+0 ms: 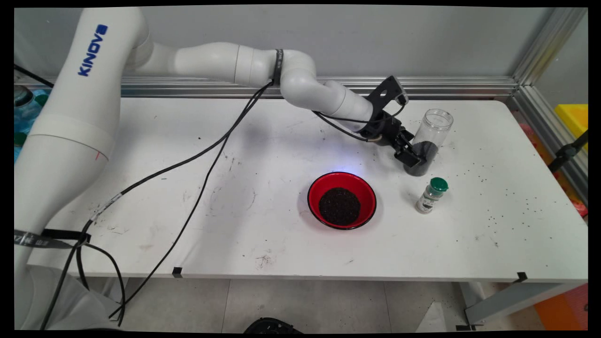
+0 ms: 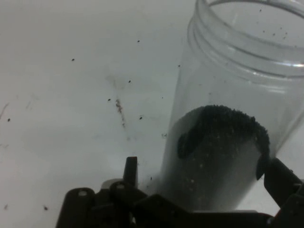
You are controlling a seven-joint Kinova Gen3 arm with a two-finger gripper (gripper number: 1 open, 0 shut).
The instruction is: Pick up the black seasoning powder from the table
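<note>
From above, the arm reaches across the white table (image 1: pixel 235 225) and the black pincer (image 1: pixel 413 157) is down at the lower part of a clear open-topped jar (image 1: pixel 429 141). The jar stands upright, part filled with dark grains, right against the pincer on its far-right side. Down and to the right of the pincer, near it, stands a small shaker with a green cap (image 1: pixel 432 195), apart from the jar. Down and to the left sits a red bowl (image 1: pixel 341 199) holding a heap of the same dark grains, clear of the pincer. Loose dark specks (image 1: pixel 512 197) dot the tabletop well off to the right.

On the hand camera, the jar (image 2: pixel 228 142) fills much of the right half of the frame just ahead of the pincer (image 2: pixel 199 190). One finger (image 2: pixel 130 171) shows left of the jar's base, the other (image 2: pixel 282 183) at its right, so the fingers sit spread on either side of it. Whether they press the glass, I cannot tell.
</note>
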